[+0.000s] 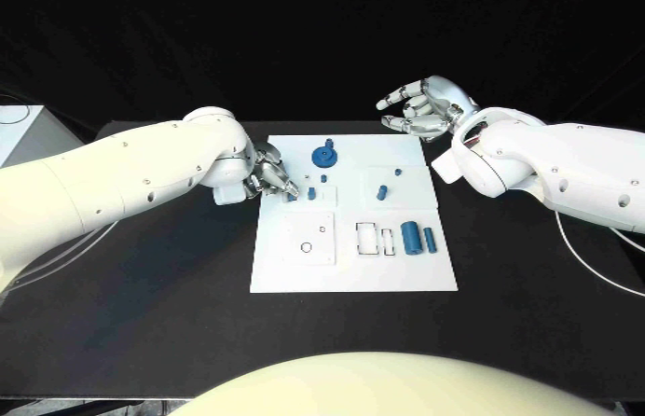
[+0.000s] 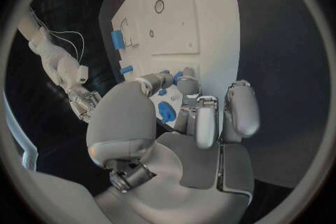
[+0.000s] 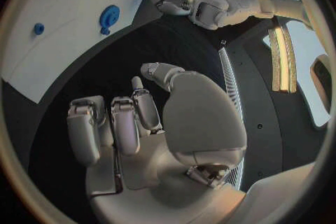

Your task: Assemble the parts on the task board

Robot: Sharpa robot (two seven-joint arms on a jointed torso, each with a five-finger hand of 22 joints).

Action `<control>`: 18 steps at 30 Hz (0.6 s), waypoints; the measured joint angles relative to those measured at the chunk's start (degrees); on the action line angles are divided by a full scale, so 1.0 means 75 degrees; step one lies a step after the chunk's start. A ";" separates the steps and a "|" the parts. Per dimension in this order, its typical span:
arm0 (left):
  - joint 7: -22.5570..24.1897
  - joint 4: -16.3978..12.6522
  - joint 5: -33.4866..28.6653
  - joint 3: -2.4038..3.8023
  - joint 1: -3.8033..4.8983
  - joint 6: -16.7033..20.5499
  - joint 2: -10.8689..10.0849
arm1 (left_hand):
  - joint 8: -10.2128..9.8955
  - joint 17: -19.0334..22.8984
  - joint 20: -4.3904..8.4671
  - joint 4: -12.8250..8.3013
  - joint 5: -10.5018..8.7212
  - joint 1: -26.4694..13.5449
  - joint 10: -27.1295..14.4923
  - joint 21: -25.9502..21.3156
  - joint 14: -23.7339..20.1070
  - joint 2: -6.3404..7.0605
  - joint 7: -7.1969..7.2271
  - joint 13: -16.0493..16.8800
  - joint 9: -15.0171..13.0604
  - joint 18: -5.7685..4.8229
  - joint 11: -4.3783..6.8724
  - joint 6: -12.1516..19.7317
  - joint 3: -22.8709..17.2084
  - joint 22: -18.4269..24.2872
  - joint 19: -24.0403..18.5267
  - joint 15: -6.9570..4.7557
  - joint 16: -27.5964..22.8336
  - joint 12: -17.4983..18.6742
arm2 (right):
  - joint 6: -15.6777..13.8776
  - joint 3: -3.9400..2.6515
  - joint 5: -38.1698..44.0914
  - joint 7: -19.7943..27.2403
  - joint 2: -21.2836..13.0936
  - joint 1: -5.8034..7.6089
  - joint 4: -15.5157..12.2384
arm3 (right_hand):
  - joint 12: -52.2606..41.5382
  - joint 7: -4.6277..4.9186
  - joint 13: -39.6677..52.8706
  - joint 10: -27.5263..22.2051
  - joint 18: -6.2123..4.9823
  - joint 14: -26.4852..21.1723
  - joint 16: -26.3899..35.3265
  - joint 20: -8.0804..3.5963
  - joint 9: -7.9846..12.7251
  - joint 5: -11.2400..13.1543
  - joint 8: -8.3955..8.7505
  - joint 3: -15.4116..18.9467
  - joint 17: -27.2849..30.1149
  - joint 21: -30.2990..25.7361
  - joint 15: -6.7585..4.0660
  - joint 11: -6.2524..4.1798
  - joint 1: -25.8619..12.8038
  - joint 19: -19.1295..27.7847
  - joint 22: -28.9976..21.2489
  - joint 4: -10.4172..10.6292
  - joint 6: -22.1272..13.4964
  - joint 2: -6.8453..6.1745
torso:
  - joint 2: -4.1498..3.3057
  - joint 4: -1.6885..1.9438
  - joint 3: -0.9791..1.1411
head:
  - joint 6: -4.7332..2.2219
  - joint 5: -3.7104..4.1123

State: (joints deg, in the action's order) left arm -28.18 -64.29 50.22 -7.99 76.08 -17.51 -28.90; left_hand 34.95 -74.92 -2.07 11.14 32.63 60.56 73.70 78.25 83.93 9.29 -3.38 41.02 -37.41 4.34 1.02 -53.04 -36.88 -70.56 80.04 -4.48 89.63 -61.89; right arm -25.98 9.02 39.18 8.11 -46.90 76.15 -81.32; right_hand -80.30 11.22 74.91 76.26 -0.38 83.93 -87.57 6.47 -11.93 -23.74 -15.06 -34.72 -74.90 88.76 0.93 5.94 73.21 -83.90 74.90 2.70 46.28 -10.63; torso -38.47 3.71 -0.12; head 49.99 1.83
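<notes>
The white task board (image 1: 352,276) lies in the middle of the black table (image 1: 148,323). The left hand (image 1: 269,179) hangs over the board's left edge, toward its far end, with its fingertips (image 1: 291,190) drawn together just beside a small blue peg (image 1: 310,193). In the left wrist view the fingers (image 2: 178,82) close around a small blue piece (image 2: 176,75) above the board; whether they actually pinch it I cannot tell.

A blue gear-like disc (image 1: 324,156) sits near the board's far edge, and a small blue part (image 1: 328,143) is just beyond it. Toward the right side lie a blue oblong piece (image 1: 382,191) and a tiny blue stud (image 1: 398,171). Near the board's middle right, a wide blue cylinder (image 1: 411,237) and a slimmer one (image 1: 431,240) lie side by side next to rectangular recesses (image 1: 367,237).

The right hand (image 1: 423,107) is raised beyond the board's far right corner, clear of it, its fingers curled loosely inward and holding nothing.
</notes>
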 measured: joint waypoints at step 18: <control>0.0048 -0.0009 -0.0166 -0.0004 -0.0010 -0.0040 -0.0090 | 0.0038 0.0000 -0.0027 -0.0570 0.0213 -0.0222 -0.0043 0.0001 0.0000 -0.0066 -0.0080 -0.0047 0.0003 0.0001 -0.0043 -0.0003 -0.0967 0.0018 -0.0027 0.0002 0.0000 0.0044 | 0.0000 0.0000 0.0000 0.0006 0.0000 0.0000 0.0006 | 0.0000 0.0000 0.0000 0.0000 0.0000 0.0000 0.0000 0.0000 0.0000 0.0000 0.0000 -0.0032 -0.0001 0.0000 0.0000 0.0000 0.0000 0.0000 0.0005 -0.0032 0.0000 0.0000 | -0.0001 -0.0001 -0.0001 | 0.0000 0.0013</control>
State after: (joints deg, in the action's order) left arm -27.82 -64.36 48.97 -8.02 76.00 -17.81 -29.58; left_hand 35.24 -74.92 -2.27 6.86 34.22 58.89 73.38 78.26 83.93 8.79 -3.98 40.67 -37.39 4.34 0.70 -53.07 -44.14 -70.43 79.84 -4.47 89.63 -61.57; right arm -25.98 9.02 39.18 8.15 -46.90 76.14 -81.27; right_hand -80.30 11.22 74.91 76.26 -0.38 83.93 -87.57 6.47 -11.93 -23.74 -15.06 -34.96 -74.91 88.76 0.93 5.94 73.21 -83.90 74.94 2.46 46.28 -10.63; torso -38.47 3.70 -0.12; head 49.99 1.93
